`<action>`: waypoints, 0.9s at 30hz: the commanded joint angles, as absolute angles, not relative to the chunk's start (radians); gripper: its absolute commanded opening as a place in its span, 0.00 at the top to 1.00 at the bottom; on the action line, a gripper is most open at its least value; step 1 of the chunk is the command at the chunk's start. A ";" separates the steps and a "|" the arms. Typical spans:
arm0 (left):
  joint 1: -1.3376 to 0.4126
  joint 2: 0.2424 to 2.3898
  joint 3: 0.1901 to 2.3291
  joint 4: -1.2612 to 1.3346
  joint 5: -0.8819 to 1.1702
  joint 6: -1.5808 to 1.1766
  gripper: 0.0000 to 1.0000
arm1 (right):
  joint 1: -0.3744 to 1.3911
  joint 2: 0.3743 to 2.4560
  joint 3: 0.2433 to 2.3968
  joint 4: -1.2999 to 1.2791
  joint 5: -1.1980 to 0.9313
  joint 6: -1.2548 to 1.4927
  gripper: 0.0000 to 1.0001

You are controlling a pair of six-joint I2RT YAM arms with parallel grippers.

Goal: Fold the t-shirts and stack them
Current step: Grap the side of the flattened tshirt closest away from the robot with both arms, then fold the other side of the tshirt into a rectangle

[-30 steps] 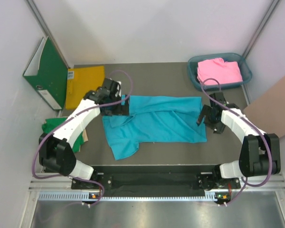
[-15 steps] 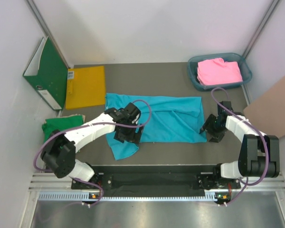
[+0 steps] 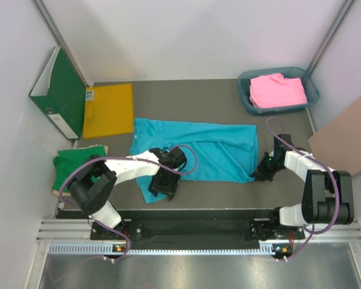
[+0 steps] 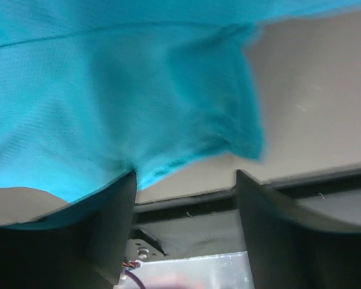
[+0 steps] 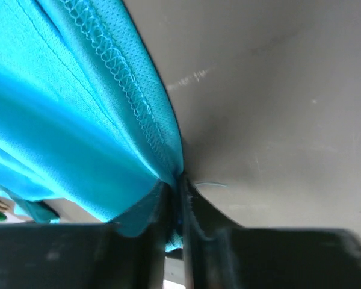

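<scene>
A turquoise t-shirt [image 3: 204, 150] lies spread across the middle of the table. My left gripper [image 3: 162, 185] hovers low over its near left sleeve. In the left wrist view the left gripper [image 4: 186, 188] is open, and the turquoise cloth [image 4: 120, 90] lies beneath the fingers without being clamped. My right gripper [image 3: 257, 174] is at the shirt's near right corner. The right wrist view shows the right gripper [image 5: 179, 182] shut on the turquoise hem [image 5: 132, 102]. A pink t-shirt [image 3: 278, 89] lies folded in a basket, and a green t-shirt [image 3: 69, 164] sits at the left edge.
The blue basket [image 3: 243, 99] stands at the back right. A yellow envelope [image 3: 108, 108] and an upright green binder [image 3: 60, 90] occupy the back left. Brown cardboard [image 3: 346, 135] leans at the right wall. The table's front rail [image 3: 192, 217] runs just below the shirt.
My left arm swept from the shirt's far left corner down to its near left sleeve, jaws narrowing. My right gripper dropped to the near right corner and shut on the hem.
</scene>
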State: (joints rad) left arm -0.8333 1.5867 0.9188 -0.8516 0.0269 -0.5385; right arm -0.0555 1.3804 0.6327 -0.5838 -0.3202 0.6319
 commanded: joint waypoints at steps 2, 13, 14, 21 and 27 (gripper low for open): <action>-0.834 1.664 0.902 -0.837 -0.160 -0.618 0.48 | -0.060 1.355 0.627 -0.563 -0.354 0.621 0.96; -0.833 1.658 1.072 -1.060 -0.397 -0.698 1.00 | -0.060 1.286 0.684 -0.612 -0.356 0.577 1.00; -0.831 1.654 1.090 -1.092 -0.414 -0.712 1.00 | -0.060 1.284 0.699 -0.617 -0.357 0.575 1.00; -0.782 1.670 1.230 -1.239 -0.546 -0.764 1.00 | -0.060 1.334 0.767 -0.598 -0.371 0.565 1.00; -0.716 1.750 1.359 -1.267 -0.607 -0.753 1.00 | -0.060 1.402 0.853 -0.591 -0.377 0.555 0.99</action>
State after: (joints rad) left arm -0.7540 1.7050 1.2751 -1.2015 -0.5186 -0.7391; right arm -0.0555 1.3655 0.7700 -0.6144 -0.3653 0.5743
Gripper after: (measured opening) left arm 0.012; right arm 0.011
